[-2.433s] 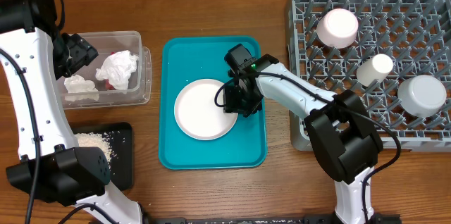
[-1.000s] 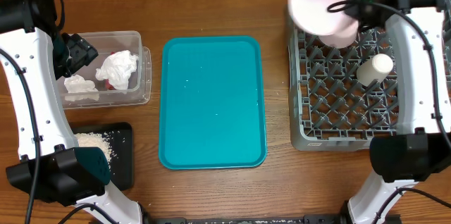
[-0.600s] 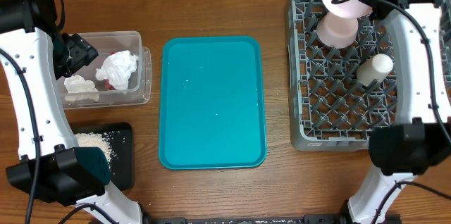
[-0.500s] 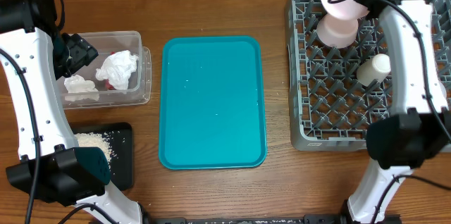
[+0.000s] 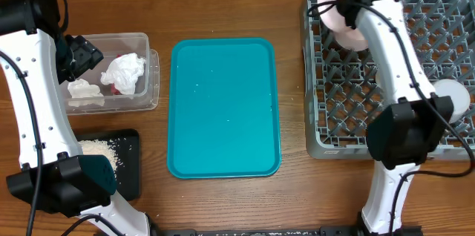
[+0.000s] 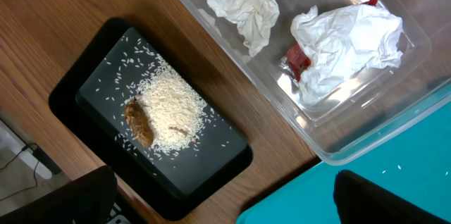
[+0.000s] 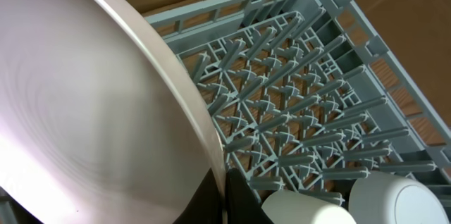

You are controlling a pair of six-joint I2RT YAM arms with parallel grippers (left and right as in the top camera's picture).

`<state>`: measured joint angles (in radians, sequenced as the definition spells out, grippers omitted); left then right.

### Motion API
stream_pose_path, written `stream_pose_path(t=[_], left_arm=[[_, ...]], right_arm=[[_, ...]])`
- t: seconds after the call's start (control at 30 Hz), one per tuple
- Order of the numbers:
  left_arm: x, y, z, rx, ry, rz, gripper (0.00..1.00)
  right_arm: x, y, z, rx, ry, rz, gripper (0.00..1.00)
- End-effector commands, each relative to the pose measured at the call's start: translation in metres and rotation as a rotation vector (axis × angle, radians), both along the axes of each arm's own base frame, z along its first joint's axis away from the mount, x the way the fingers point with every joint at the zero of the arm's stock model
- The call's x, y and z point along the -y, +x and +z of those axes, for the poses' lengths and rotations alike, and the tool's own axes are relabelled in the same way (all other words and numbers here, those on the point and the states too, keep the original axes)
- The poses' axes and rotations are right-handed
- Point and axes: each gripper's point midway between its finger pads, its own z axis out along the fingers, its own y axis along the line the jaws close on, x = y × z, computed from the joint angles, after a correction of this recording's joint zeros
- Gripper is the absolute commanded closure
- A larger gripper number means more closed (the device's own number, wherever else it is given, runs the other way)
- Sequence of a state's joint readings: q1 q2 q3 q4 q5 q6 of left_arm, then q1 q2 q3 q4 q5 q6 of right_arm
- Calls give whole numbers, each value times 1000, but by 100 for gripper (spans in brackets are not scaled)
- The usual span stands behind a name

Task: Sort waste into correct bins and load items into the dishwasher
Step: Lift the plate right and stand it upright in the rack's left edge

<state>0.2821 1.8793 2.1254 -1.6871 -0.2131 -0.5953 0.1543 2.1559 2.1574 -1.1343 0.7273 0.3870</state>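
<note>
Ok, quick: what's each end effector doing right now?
Left end effector: open, holding nothing.
Right end effector: closed on the plate.

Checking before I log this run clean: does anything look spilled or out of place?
Nothing looks spilled. The rice and brown scrap lie inside the black tray; the tissues and red wrapper lie inside the clear tub. The only oddity: a few tiny white specks on the teal tray, too small to identify.
</note>
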Motion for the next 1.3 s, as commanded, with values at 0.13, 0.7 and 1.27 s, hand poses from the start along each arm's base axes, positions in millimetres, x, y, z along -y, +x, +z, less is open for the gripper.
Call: stream_pose_path(t=[0.13, 0.7, 1.27], left_arm=[[1, -1, 10, 30, 6, -14, 0], [1, -1, 10, 30, 6, -14, 0], [1, -1, 10, 30, 6, -14, 0]], right_arm=[[4, 1, -19, -52, -112, -32, 96], [-90, -17, -14, -102, -89, 170, 32], [-100, -155, 156, 75, 443, 243, 0]])
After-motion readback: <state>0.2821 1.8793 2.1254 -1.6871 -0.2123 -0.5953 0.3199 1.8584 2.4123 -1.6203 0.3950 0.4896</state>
